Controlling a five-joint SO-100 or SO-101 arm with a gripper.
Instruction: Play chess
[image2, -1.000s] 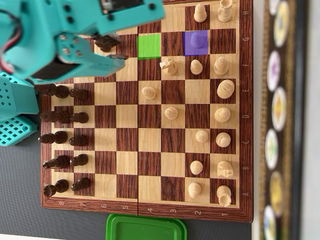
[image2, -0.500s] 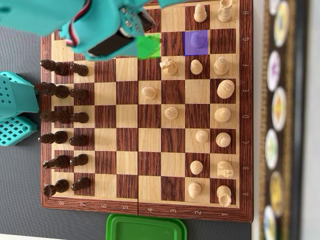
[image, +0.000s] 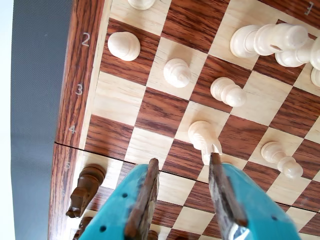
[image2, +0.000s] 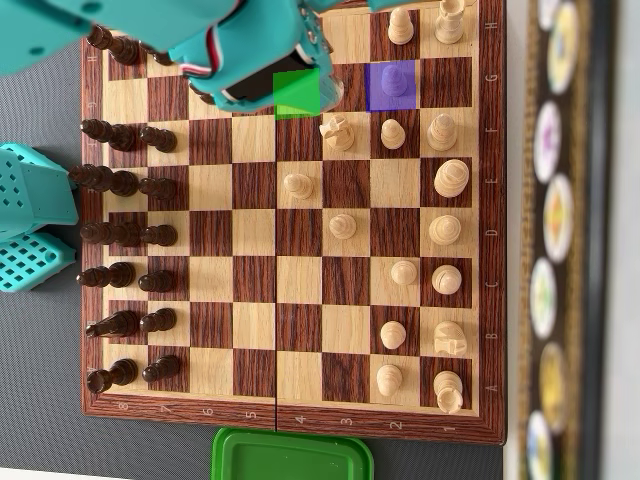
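The wooden chessboard (image2: 255, 300) fills both views. My gripper (image: 184, 161) is open and empty, and hovers low over the squares beside ranks 4 and 5. A white knight (image: 204, 137) stands just ahead of the right fingertip (image: 215, 161); it also shows in the overhead view (image2: 338, 130). A white pawn (image: 177, 72) stands further ahead; in the overhead view a purple square covers it (image2: 391, 85). A green square (image2: 297, 93) marks an empty square two squares to its left. In the overhead view the teal arm (image2: 250, 50) hides my fingers.
White pawns (image: 124, 45) (image: 227, 91) (image: 282, 159) stand around the knight. Dark pieces (image2: 125, 235) line the board's left side, one near my left finger (image: 85, 187). A green lid (image2: 290, 455) lies below the board and teal parts (image2: 30, 215) to its left.
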